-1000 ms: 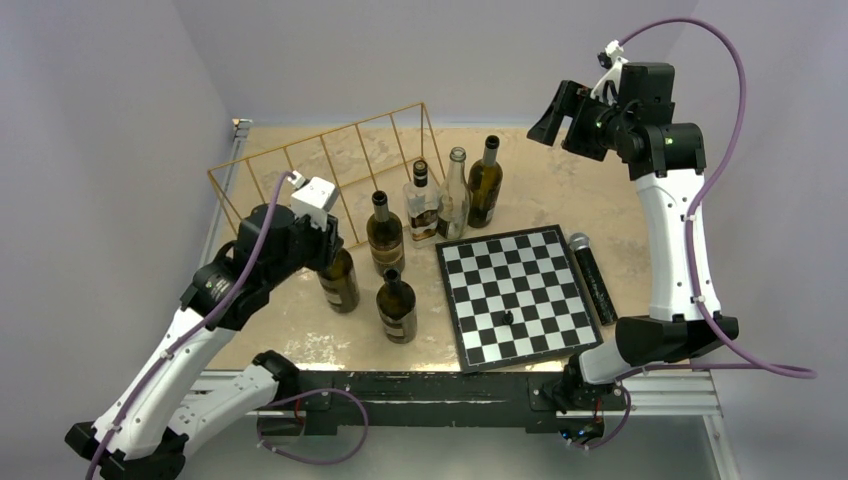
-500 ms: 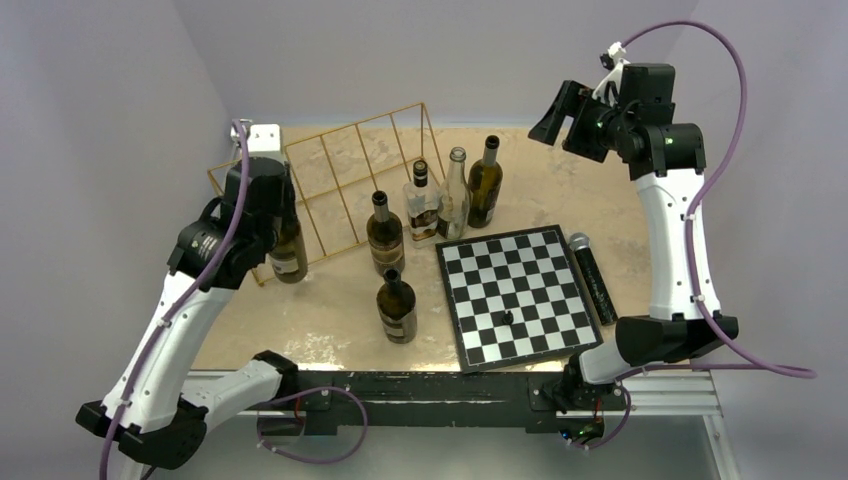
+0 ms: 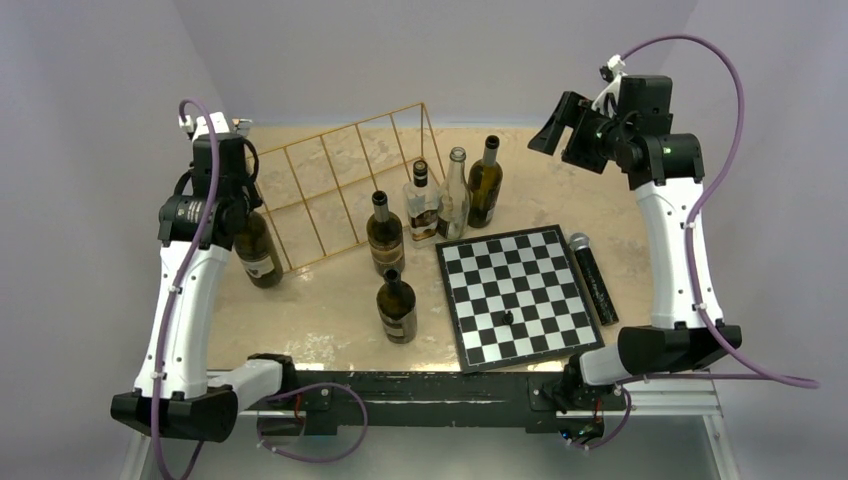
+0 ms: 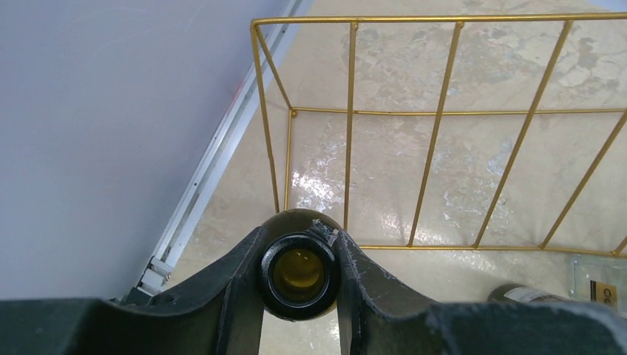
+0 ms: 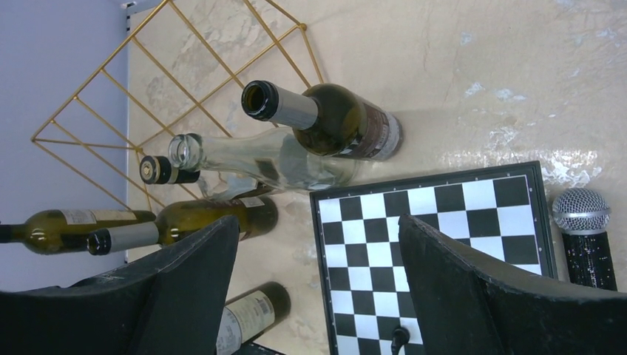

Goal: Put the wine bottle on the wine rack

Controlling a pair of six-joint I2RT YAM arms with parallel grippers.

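Left arm (image 3: pixel 185 290) upright, left pincer (image 4: pixel 299 275) clamping dark green glass wine bottle (image 3: pixel 257 258) neck beside gold wire wine rack (image 4: pixel 350 148); right pincer (image 5: pixel 318 222) agape.

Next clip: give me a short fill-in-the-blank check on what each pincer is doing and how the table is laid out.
The left pincer grips the wine bottle by its ____.
The right pincer is ____ and holds nothing.
In the top view, the microphone lies to the ____ of the chessboard.
Missing words: neck; open; right.
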